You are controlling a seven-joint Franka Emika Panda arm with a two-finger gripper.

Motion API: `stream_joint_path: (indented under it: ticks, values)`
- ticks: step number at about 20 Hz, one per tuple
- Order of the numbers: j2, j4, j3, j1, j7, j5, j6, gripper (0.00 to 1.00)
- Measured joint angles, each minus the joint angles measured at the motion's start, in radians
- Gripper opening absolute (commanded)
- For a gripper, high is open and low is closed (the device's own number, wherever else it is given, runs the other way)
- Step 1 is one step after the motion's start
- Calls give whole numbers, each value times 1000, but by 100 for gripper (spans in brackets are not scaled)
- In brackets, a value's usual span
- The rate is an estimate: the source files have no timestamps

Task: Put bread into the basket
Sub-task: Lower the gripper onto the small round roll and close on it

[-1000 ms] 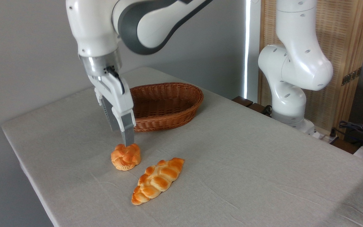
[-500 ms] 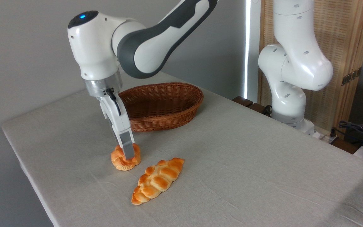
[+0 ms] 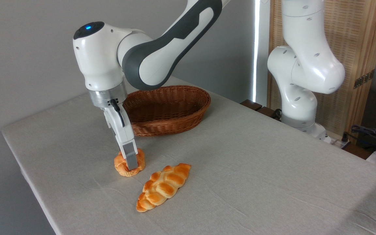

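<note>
Over the last second I have lowered my white two-finger gripper (image 3: 130,163) from just above the small round golden-orange knotted bun (image 3: 129,163) until its grey finger (image 3: 130,160) straddles the bun's front.

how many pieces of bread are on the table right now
2. The small round bun lies on the table in front of the basket, with the tool down on it. The long braided loaf lies just right of it, nearer the camera. The basket looks empty, though its near wall hides some floor.

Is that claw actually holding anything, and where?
Whether it is holding anything cannot be told. The claw is down around the middle of the small round bun, which sits on the table; only one finger shows.
</note>
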Motion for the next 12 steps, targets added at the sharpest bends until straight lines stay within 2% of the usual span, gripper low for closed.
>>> stream_joint_path:
  ticks: [1, 2, 4, 6, 12]
  values:
    - [0, 0, -1, 0, 0, 0, 0, 39]
    - [0, 0, -1, 0, 0, 0, 0, 29]
    - [0, 0, -2, 0, 6, 0, 0, 21]
    - [0, 0, -2, 0, 31, 0, 0, 17]
    - [-3, 0, -5, 0, 34, 0, 2, 14]
